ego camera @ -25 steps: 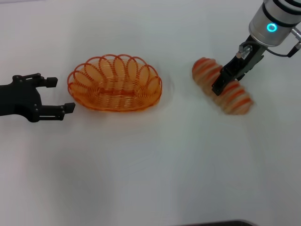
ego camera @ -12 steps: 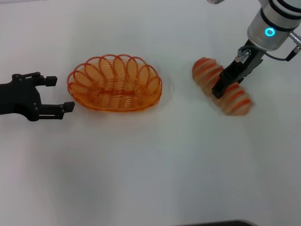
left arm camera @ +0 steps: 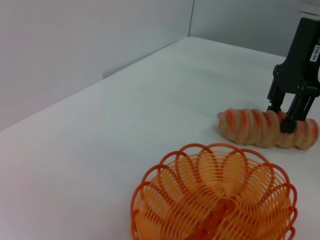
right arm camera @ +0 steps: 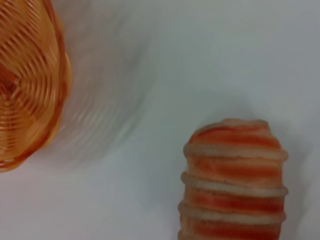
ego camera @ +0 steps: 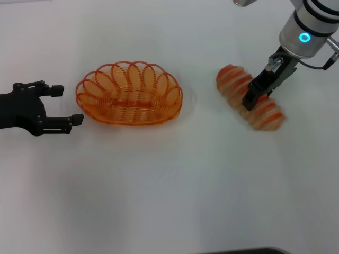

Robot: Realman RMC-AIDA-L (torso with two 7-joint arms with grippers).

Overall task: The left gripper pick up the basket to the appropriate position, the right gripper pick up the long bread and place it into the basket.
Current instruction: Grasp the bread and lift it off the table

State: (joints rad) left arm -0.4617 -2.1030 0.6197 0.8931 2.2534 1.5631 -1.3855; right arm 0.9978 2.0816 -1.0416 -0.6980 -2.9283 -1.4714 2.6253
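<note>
r gripper (ego camera: 254, 99) is straddling the long bread (ego camera: 249, 98) mid-loaf, jaws apart, bread lying on table right of the basket (ego camera: 130, 93). l gripper (ego camera: 62, 106) is sitting open just left of basket, holding nothing.

the right gripper (ego camera: 253, 99) sits slightly nearer the table's right edge on the long bread (ego camera: 249, 103) than a second ago, its cyan-ringed wrist shifted a touch toward the near edge.
</note>
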